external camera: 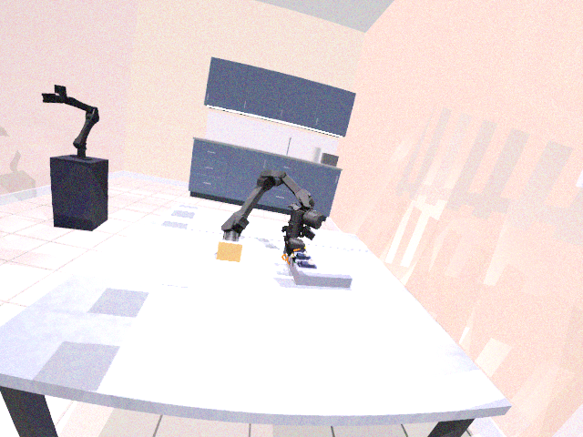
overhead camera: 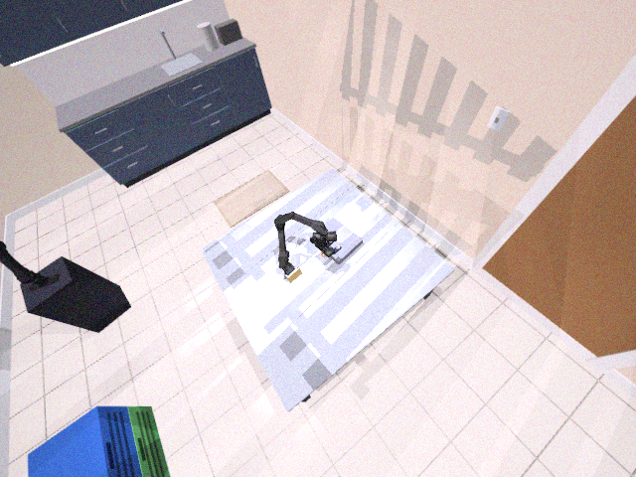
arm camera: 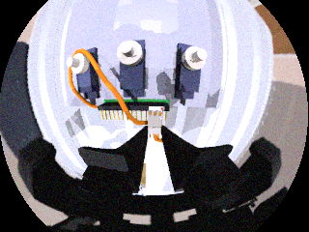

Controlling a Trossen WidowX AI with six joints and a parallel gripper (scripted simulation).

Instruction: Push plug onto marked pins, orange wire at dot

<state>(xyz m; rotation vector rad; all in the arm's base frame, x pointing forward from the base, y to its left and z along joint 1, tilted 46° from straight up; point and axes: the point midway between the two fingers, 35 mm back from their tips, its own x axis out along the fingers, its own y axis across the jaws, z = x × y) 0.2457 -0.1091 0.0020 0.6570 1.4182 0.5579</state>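
Observation:
My gripper [arm camera: 154, 129] is shut on the small white-grey plug [arm camera: 154, 119], held at the right part of the row of thin metal pins [arm camera: 116, 115]. The plug's far end overlaps the pins in the wrist view; whether any pin is inside it cannot be told. Small reddish marks show at that end; the band and dot are not clear. The orange lead [arm camera: 112, 89] loops around the left servo [arm camera: 88, 79] and crosses the pin row to the plug. The pins stick out from the near edge of the light grey holder [external camera: 324, 280] [overhead camera: 351, 250].
Two more dark blue servos [arm camera: 132, 77] [arm camera: 188, 77] with white round horns stand on the holder, beyond the green and black pin strip [arm camera: 137, 104]. An orange-yellow block [external camera: 229, 251] [overhead camera: 293, 275] is at the arm's base on the white table [external camera: 282, 352].

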